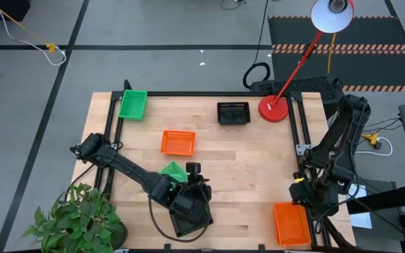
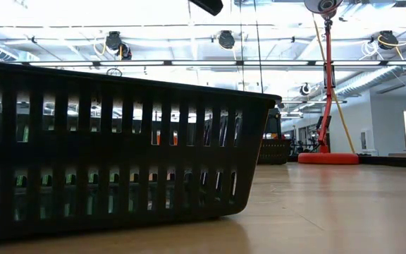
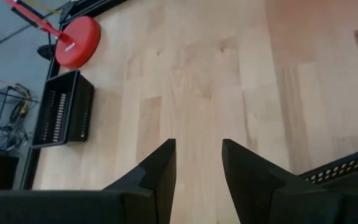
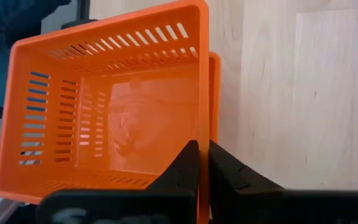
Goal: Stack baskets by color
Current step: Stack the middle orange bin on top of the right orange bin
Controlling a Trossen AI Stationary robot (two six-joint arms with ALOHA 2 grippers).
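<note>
My right gripper (image 4: 202, 163) is at the table's near right corner (image 1: 302, 202), shut on an orange basket (image 4: 104, 106) that sits over a second orange basket, of which only a rim (image 4: 215, 93) shows. My left gripper (image 3: 197, 158) hovers open over bare wood near the front middle (image 1: 199, 184), above a black basket (image 1: 192, 216) on the table. A third orange basket (image 1: 178, 143) lies mid-table, and a green basket (image 1: 174, 171) is partly hidden by my left arm. Another green basket (image 1: 133, 104) and another black basket (image 1: 233, 113) rest along the far edge. My right gripper pinches one side wall of the upper orange basket at its top rim (image 4: 201, 134), one finger inside the basket and one outside. The fingers slant down from above. The basket's opening faces up, over the second orange basket; whether it rests in it I cannot tell.
The red lamp base (image 1: 274, 109) stands at the far right, its red pole leaning out over the corner. A potted plant (image 1: 76, 218) sits off the near left corner. Black frame rails border the table. Open wood lies between the middle and the right side.
</note>
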